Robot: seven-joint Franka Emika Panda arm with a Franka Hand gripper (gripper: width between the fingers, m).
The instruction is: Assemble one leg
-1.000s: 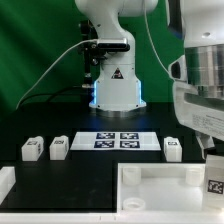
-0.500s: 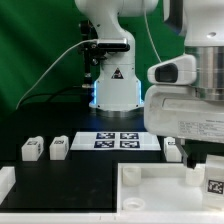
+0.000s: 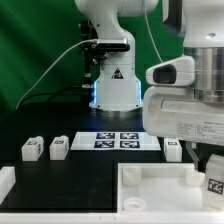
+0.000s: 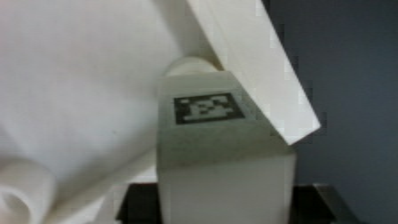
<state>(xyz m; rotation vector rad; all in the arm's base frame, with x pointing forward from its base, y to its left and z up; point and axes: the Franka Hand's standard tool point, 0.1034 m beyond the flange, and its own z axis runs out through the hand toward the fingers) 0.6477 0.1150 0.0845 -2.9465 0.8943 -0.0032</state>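
Observation:
My gripper (image 3: 212,168) is at the exterior view's right, over the right end of the large white panel (image 3: 150,190). It is shut on a leg (image 3: 215,183), a small white block with a black-and-white tag, standing in the panel's right corner. In the wrist view the leg (image 4: 214,120) fills the middle, tag facing the camera, its lower end between my two dark fingers (image 4: 146,203). White panel surfaces lie behind the leg there. Three more legs stand on the black table: two at the left (image 3: 32,148) (image 3: 59,147), one at the right (image 3: 173,149).
The marker board (image 3: 120,140) lies flat behind the panel, in front of the robot base (image 3: 113,85). A white block (image 3: 5,182) sits at the lower left edge. A green backdrop stands behind.
My hand has shifted slightly and still looms over the panel's right end. My gripper, open before, has just closed on the leg in the right corner; the leg has tilted slightly.

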